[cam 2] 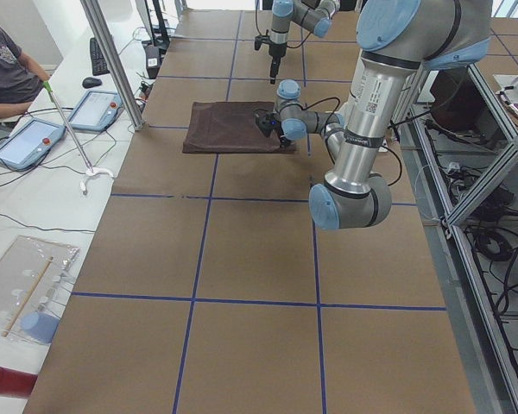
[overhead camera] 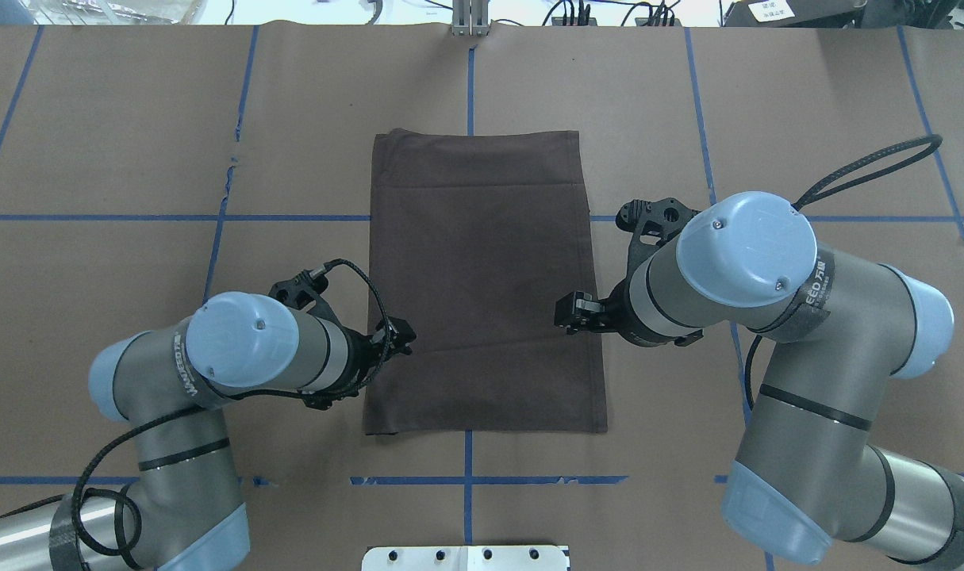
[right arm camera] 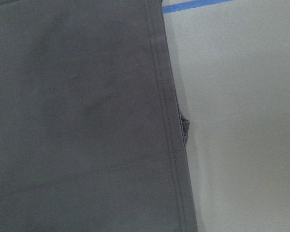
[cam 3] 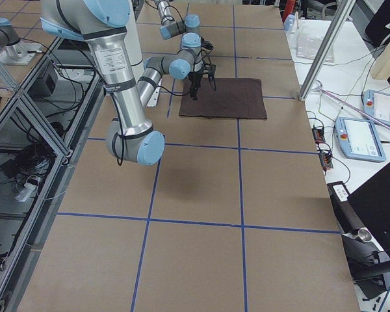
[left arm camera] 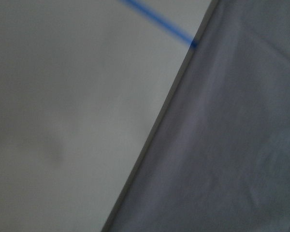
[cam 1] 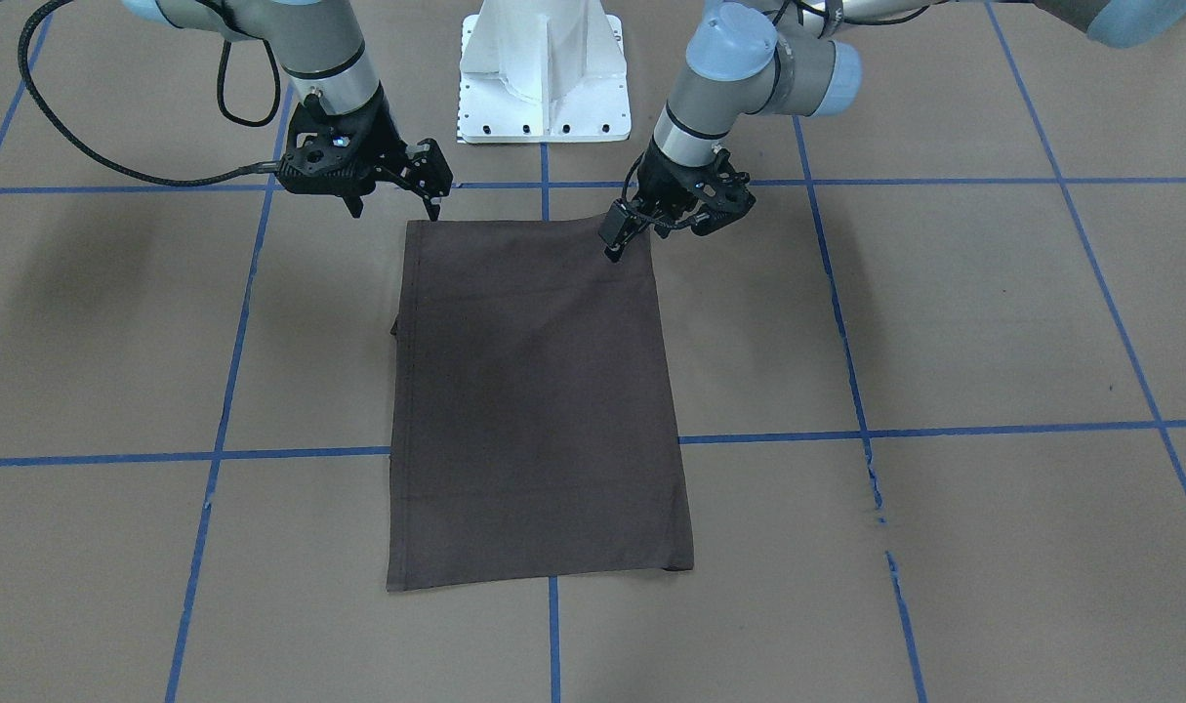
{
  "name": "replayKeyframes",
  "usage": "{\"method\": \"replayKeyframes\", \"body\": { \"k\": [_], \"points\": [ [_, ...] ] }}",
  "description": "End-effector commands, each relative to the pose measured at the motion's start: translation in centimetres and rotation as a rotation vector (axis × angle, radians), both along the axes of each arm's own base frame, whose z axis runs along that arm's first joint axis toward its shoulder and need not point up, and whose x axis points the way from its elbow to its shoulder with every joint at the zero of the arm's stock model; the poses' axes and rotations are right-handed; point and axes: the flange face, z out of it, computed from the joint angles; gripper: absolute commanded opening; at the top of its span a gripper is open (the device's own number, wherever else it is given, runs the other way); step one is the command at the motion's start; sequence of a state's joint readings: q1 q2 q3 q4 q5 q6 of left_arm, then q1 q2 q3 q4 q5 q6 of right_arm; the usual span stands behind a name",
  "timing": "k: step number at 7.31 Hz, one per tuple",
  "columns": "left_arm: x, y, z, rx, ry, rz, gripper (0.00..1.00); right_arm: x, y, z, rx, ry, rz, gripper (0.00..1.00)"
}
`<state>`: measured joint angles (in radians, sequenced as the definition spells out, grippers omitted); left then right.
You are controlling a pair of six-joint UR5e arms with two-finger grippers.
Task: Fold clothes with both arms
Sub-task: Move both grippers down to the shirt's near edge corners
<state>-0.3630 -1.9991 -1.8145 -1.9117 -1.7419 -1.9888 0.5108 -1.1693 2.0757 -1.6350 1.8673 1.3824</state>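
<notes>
Near the shirt's end closest to my base, my left gripper [cam 1: 666, 234] has its jaws apart, one black tip low over the cloth's corner. My right gripper [cam 1: 397, 200] is spread wide too, just off the other corner, and holds nothing. Between them the T-shirt [cam 1: 539, 400] lies flat, a long dark brown rectangle of thin cloth. It has a stitched hem [right arm camera: 159, 96] along one side, where a small flap [cam 1: 395, 327] sticks out. Under it is the table [cam 1: 944, 322], covered in matte brown paper and crossed by blue tape lines [cam 1: 768, 436].
</notes>
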Motion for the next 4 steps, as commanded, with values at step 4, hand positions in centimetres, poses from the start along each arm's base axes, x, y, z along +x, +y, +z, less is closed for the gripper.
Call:
{"method": "replayKeyframes", "body": {
  "k": [4],
  "points": [
    [2.02, 3.28, 1.11, -0.027, -0.059, 0.025, 1.00, -0.12, -0.06, -0.11, 0.006, -0.014, 0.000, 1.00]
  ]
}}
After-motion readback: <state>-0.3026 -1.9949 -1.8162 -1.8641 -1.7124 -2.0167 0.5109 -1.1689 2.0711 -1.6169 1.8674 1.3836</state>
